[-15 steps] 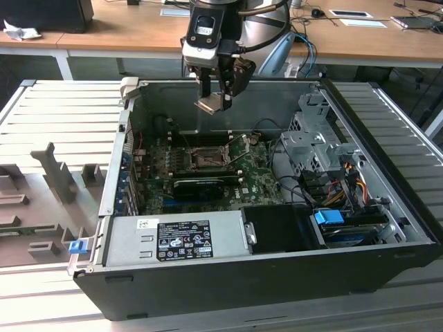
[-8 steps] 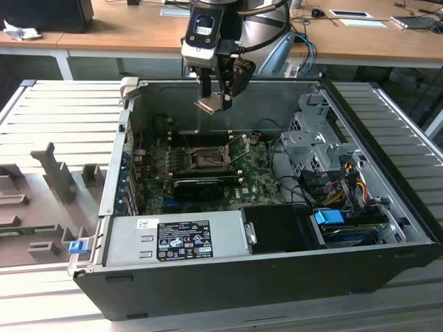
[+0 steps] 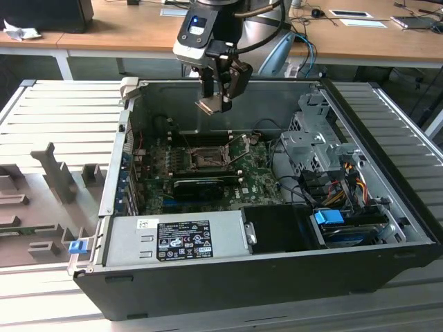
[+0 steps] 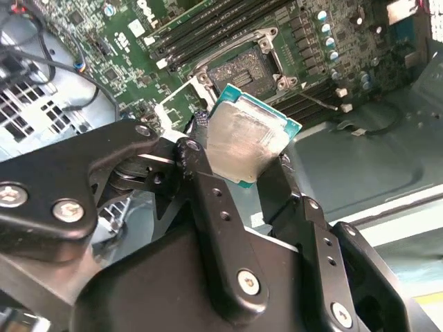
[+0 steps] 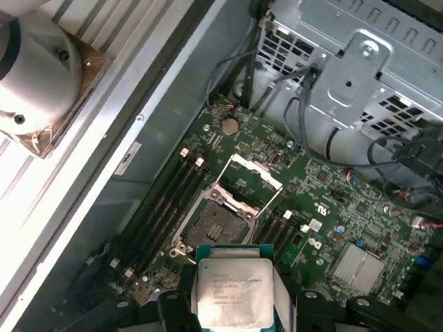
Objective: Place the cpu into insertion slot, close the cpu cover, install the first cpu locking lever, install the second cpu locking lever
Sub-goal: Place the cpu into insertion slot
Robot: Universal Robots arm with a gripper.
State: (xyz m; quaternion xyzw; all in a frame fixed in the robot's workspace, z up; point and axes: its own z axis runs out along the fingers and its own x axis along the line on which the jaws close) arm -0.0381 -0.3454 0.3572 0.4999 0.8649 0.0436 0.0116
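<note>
Currently hovering: jaws are clenching the cpu (image 3: 210, 105) by its edges, above the open computer case (image 3: 277, 277).
In the exterior view the chip is hanging over the far part of the case, well clear of the green motherboard (image 3: 257, 178), with the insertion slot (image 3: 205, 160) sitting below it and nearer. In both wrist views the cpu is showing its silver-grey top, a black jaw pressing on each side. The slot (image 5: 217, 232) is lying uncovered, dark contact field exposed, and the cpu cover (image 5: 257, 174) is standing hinged up at the slot's edge. Long black memory slots (image 5: 166, 200) are running just beside the socket. The case is resting on a ribbed grey desk (image 3: 62, 111).
</note>
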